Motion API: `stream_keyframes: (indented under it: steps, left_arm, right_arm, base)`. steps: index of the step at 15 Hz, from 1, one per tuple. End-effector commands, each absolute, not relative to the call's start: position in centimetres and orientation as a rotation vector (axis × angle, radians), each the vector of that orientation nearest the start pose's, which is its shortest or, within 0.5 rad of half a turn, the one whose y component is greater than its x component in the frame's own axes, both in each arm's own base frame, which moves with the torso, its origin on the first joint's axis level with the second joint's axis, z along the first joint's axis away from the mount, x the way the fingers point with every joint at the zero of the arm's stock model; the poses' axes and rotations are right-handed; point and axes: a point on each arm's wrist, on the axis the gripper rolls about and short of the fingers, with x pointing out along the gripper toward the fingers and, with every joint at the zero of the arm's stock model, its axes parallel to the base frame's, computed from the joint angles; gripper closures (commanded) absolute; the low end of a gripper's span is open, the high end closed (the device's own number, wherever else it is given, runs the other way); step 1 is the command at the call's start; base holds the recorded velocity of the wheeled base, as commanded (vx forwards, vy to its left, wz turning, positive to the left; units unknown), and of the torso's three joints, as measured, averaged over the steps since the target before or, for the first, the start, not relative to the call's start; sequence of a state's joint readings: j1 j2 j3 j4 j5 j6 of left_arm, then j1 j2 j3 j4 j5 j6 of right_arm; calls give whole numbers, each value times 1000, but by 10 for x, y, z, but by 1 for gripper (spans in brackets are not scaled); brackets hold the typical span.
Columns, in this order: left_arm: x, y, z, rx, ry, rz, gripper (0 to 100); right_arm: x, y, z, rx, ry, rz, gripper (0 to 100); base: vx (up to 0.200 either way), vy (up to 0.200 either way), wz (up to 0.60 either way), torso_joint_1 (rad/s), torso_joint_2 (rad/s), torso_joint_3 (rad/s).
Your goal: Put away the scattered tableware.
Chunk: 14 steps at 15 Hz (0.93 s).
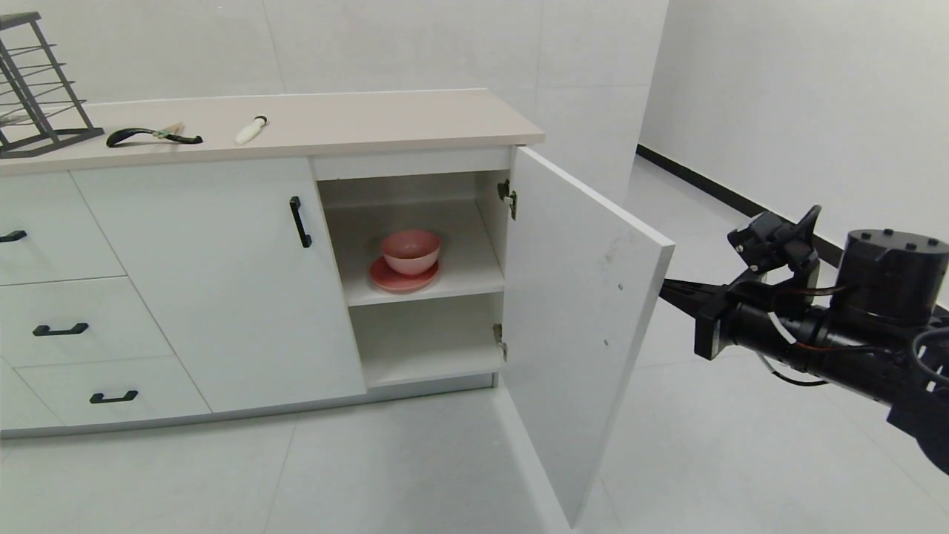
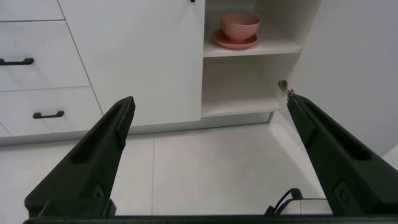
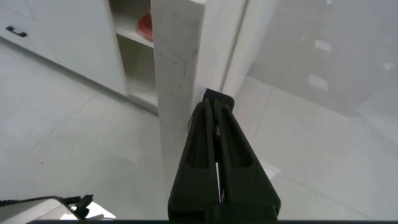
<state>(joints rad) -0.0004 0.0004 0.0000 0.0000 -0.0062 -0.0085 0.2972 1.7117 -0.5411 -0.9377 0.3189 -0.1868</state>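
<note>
Jaws of the right gripper are pressed together with nothing between them. They are held against the outer face of the open cabinet door, close to its free edge, though actual contact cannot be made out. The left gripper is spread wide, low over the floor and facing the cabinet front.

Past the door, the right compartment of the cabinet stands open. On its upper shelf a pink bowl sits on a pink plate, left of centre.

Left of the compartment is a closed door, and farther left are drawers with black handles. On the counter above, a black-handled utensil lies near the front edge. A white utensil lies just to its right, apart from it. A dark wire rack stands at the far left end.
</note>
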Motion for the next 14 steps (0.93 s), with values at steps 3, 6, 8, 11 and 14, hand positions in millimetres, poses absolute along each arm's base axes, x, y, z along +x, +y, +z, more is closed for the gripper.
stream_keyframes:
  steps: [3,6,8,11,14]
  left_arm:
    - [-23,0,76,-9,-2,-6,0]
    - [-23,0,75,-9,0,-6,0]
    - [-23,0,76,-9,-2,-6,0]
    - [-23,0,76,-9,-2,-6,0]
    - [-23,0,76,-9,-2,-6,0]
  right_arm:
    - [256,104,137,-182,193,701,100]
    - [256,107,138,-182,189,710,100]
    - [257,120,137,-183,187,750,100]
    - [266,147,135,-184,176,818,100]
    - [276,176,134,-162,163,875,100]
  base:
    - [0,0,0,0,0,0]
    - [0,0,0,0,0,0]
    - [0,0,0,0,0,0]
    - [0,0,0,0,0,0]
    - [0,0,0,0,0,0]
